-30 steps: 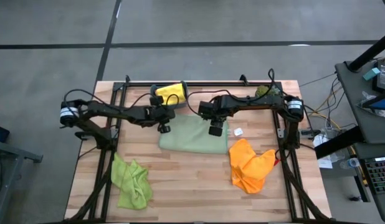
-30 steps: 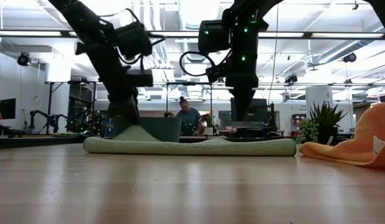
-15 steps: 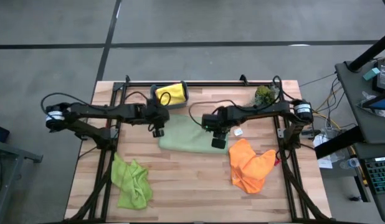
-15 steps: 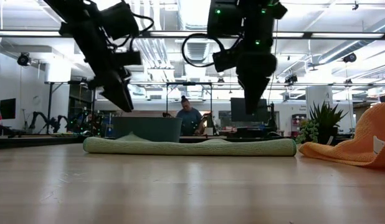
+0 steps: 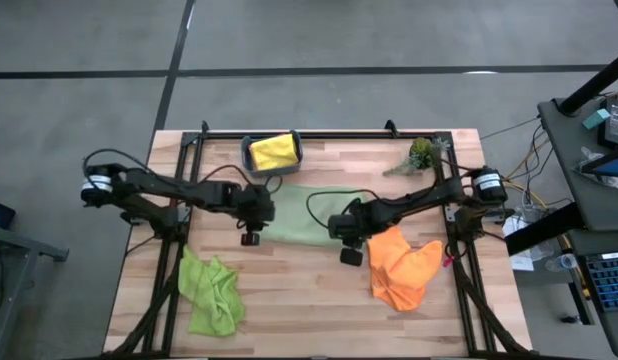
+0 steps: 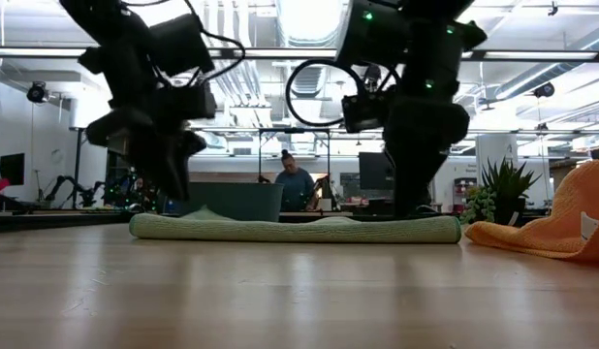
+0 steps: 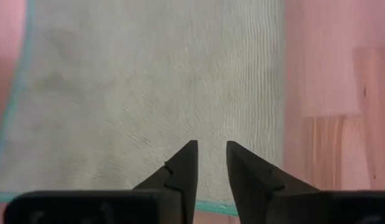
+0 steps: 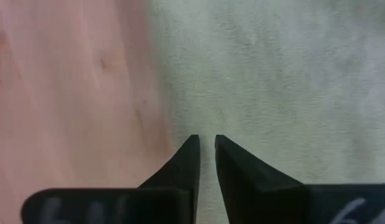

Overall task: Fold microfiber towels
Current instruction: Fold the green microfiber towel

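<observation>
The pale sage green towel (image 5: 301, 216) lies folded flat on the wooden table, a long low pad in the low view (image 6: 299, 229). My left gripper (image 5: 251, 238) points down over its near left corner (image 7: 211, 149), fingers a little apart. My right gripper (image 5: 349, 256) points down at its near right corner, fingertips (image 8: 207, 140) over the towel's near edge with only a narrow gap. An orange towel (image 5: 401, 266), a lime green towel (image 5: 211, 292) and a yellow towel (image 5: 274, 151) lie apart from both. My left gripper stands over the sage towel just inside its teal-stitched left hem (image 7: 86, 198); I cannot tell whether the fingertips touch the cloth. My right gripper stands at the towel's near edge (image 8: 171, 134), where cloth meets wood; I cannot tell whether it touches, and no cloth is bunched between the fingers.
The yellow towel sits in a small bin (image 5: 251, 160) at the far edge. A plant sprig (image 5: 419, 155) lies at the far right. The orange towel is crumpled close beside my right gripper. Bare wood lies along the near edge between the lime and orange towels.
Both grippers have moved toward the table's near edge and come down, from the sage towel's far side to its near corners. My left gripper, which stood on a raised peak of the towel's left end, came off it and tipped more steeply downward. The towel stays flat.
</observation>
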### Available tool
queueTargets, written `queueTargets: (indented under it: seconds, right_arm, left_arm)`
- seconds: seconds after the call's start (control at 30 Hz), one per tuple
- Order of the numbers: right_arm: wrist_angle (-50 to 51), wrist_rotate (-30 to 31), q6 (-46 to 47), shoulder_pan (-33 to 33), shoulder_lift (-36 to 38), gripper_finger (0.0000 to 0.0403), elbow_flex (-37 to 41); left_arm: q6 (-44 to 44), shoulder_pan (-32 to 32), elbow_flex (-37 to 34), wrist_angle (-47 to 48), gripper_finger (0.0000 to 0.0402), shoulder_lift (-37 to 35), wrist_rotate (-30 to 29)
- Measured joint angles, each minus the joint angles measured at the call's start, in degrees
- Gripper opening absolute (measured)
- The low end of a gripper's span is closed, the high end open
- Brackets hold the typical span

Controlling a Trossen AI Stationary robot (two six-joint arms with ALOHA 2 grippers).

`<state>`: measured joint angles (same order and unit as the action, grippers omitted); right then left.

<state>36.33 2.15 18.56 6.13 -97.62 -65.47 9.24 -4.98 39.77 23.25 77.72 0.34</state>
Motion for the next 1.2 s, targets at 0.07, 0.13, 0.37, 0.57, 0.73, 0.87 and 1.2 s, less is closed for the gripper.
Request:
queueTargets:
  seconds: [0.07, 0.13, 0.37, 0.57, 0.73, 0.87, 1.2]
  right_arm:
    - [-1.4, 0.0, 1.2, 0.9, 0.0, 0.0035, 1.3]
    - [-2.9, 0.0, 2.0, 1.5, 0.0, 0.0030, 2.4]
    - [-5.7, -1.1, 2.3, 2.6, 0.0, 0.0027, 4.6]
    - [-5.9, -0.6, -0.3, 2.6, 0.0, 0.0027, 3.6]
    - [-4.7, -0.6, -3.2, 2.6, 0.1, 0.0027, 2.2]
    - [-1.0, -0.6, -4.3, 2.6, 1.8, 0.0027, 0.0]
    - [-2.0, 5.1, -7.8, -1.7, 8.5, 0.0027, -0.1]
  left_arm:
    - [-0.6, 0.5, -0.3, 0.1, 0.0056, 1.3, 0.0]
    - [-1.4, 0.7, -0.6, -0.3, 0.0047, 2.8, 0.0]
    - [-4.8, 2.2, -1.5, -0.5, 0.0025, 6.7, 4.5]
    - [-9.1, 6.1, -1.9, 4.3, 0.0017, 7.3, 10.3]
    - [-10.5, 8.5, -1.4, 7.5, 0.0017, 6.2, 11.3]
    - [-10.6, 8.5, -1.0, 8.5, 0.0017, 4.3, 11.3]
    - [-10.4, 8.5, -0.8, 8.1, 0.0017, -3.1, 9.5]
